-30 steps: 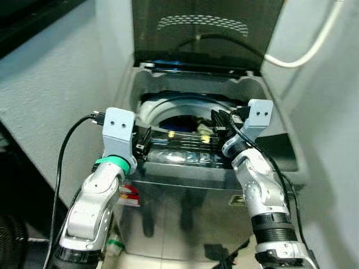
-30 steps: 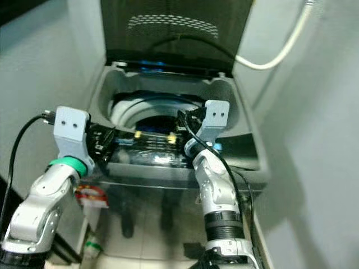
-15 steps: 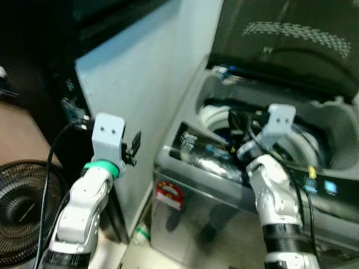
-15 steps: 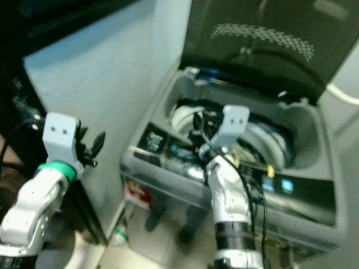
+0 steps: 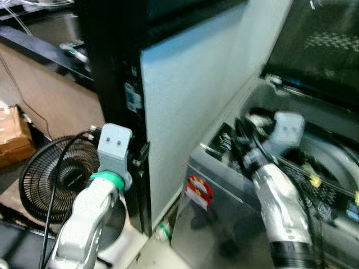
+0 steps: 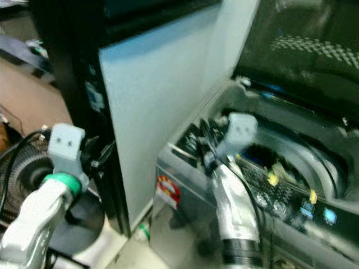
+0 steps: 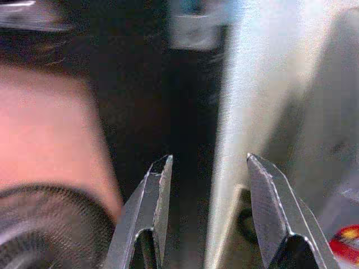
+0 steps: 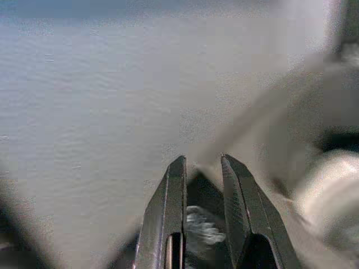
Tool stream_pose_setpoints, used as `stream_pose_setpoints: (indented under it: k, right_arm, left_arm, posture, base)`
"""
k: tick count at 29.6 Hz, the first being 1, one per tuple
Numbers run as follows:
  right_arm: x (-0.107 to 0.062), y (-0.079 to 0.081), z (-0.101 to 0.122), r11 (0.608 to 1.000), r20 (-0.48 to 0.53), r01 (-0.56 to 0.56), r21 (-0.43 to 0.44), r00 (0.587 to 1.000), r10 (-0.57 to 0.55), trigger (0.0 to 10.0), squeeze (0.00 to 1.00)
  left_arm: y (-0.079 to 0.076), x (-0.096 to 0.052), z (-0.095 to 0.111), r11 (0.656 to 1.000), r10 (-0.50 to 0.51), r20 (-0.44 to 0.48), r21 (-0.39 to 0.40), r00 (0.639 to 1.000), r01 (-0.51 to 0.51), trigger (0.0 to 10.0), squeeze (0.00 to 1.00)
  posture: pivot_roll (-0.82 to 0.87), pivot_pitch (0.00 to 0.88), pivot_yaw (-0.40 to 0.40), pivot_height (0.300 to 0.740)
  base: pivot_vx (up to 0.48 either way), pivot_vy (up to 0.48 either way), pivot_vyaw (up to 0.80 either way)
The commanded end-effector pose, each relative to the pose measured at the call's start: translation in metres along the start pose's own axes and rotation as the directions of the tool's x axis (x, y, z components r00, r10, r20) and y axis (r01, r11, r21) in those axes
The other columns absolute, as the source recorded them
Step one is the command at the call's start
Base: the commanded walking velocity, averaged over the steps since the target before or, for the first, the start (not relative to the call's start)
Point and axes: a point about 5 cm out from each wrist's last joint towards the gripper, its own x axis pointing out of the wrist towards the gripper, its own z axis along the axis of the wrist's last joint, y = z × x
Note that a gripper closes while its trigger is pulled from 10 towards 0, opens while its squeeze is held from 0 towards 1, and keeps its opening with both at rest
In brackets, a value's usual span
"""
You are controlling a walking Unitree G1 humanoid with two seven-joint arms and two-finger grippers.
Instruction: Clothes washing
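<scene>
Since the earlier frame, camera panned left. Head view: washing machine (image 5: 314, 168) sat at right, lid raised; fan (image 5: 50, 174) at lower left. Left wrist view: left claw (image 7: 205, 185) spread, empty. Right wrist view: right claw (image 8: 201, 185) slightly spread, empty.

Head views: mild motion blur, most edges still readable. Pale side panel (image 5: 190, 112) evenly lit, brightest area; black cabinet edge (image 5: 112, 73) beside it nearly featureless. Raised washer lid (image 6: 303, 50) dim, dotted pattern faintly lit. Soft sheen on washer front (image 5: 224, 235), red sticker (image 5: 197, 191) blurred. Left wrist view: fingers (image 7: 150, 207) fairly sharp with bright rims; beyond the jaws all out of focus, dark band between them, pale glare past one finger. Right wrist view: fingers (image 8: 168, 207) crisp, grainy grey wall (image 8: 101, 101) ahead, soft blur to one side.
</scene>
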Motion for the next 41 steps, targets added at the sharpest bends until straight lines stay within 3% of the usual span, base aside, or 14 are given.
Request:
stream_pose_setpoints:
  k: [1, 2, 4, 5, 11, 20, 28, 30, 34, 41]
  right_arm:
    - [-0.003, -0.005, 0.0, 1.0, -0.019, 0.015, 0.011, 1.0, -0.015, 10.0, 0.0]
    - [-0.02, 0.0, 0.01, 1.0, -0.008, -0.004, 0.005, 1.0, 0.004, 10.0, 0.0]
    - [-0.02, 0.0, 0.01, 1.0, -0.008, -0.004, 0.005, 1.0, 0.004, 10.0, 0.0]
    - [-0.032, 0.006, 0.018, 1.0, 0.002, -0.024, 0.008, 1.0, 0.024, 10.0, 0.0]
    - [-0.039, 0.013, 0.023, 0.999, 0.015, -0.03, 0.019, 0.999, 0.03, 10.0, 0.0]
    - [-0.038, 0.014, 0.023, 0.999, 0.021, -0.025, 0.023, 0.999, 0.025, 10.0, 0.0]
    - [-0.018, 0.006, 0.011, 1.0, -0.009, -0.003, 0.031, 1.0, 0.004, 10.0, 0.0]
    - [-0.004, 0.002, 0.004, 1.0, -0.029, 0.015, 0.013, 0.999, -0.015, 10.0, 0.0]
    - [0.012, 0.001, 0.012, 1.0, 0.002, 0.021, 0.011, 1.0, -0.021, 10.0, 0.0]
    - [0.017, -0.003, 0.015, 1.0, 0.014, 0.029, 0.005, 0.999, -0.03, 10.0, 0.0]
  left_arm:
    - [-0.004, -0.001, 0.003, 1.0, -0.011, 0.012, -0.018, 1.0, 0.011, 10.0, 0.0]
    - [-0.004, -0.015, 0.008, 0.999, 0.002, 0.033, -0.035, 0.999, -0.001, 10.0, 0.0]
    - [-0.004, -0.015, 0.008, 0.999, 0.002, 0.033, -0.035, 0.999, -0.001, 10.0, 0.0]
    - [-0.005, -0.025, 0.016, 0.999, 0.015, 0.062, -0.036, 0.998, -0.013, 10.0, 0.0]
    - [-0.008, -0.028, 0.026, 1.0, 0.001, 0.096, -0.006, 0.995, -0.001, 10.0, 0.0]
    - [-0.008, -0.027, 0.028, 1.0, 0.004, 0.103, 0.002, 0.995, -0.004, 10.0, 0.0]
    - [0.007, -0.013, 0.017, 0.997, 0.051, 0.057, 0.047, 0.997, -0.054, 10.0, 0.0]
    - [0.012, -0.004, 0.011, 0.995, 0.055, 0.03, 0.078, 0.998, -0.058, 10.0, 0.0]
    - [0.012, 0.004, 0.017, 0.995, 0.042, 0.038, 0.091, 0.998, -0.046, 10.0, 0.0]
    - [0.009, 0.007, 0.018, 0.996, 0.039, 0.033, 0.073, 0.999, -0.041, 10.0, 0.0]
  posture:
    - [0.06, 0.023, -0.002, 0.74]
    - [0.06, 0.03, -0.003, 0.74]
    - [0.06, 0.03, -0.003, 0.74]
    - [0.06, 0.03, -0.002, 0.74]
    - [0.06, 0.034, 0.0, 0.74]
    - [0.06, 0.034, 0.0, 0.74]
    - [0.07, 0.047, -0.022, 0.74]
    - [0.06, 0.054, -0.01, 0.74]
    - [0.06, 0.054, -0.007, 0.74]
    - [0.06, 0.054, -0.007, 0.74]
  base:
    - [0.0, 0.0, 0.8]
    - [0.0, 0.0, 0.8]
    - [0.0, 0.0, 0.8]
    - [0.0, 0.0, 0.8]
    - [0.0, 0.0, 0.8]
    - [0.0, 0.0, 0.8]
    - [0.0, 0.0, 0.8]
    - [0.0, 0.0, 0.79]
    - [0.0, 0.0, 0.79]
    - [0.0, 0.0, 0.79]
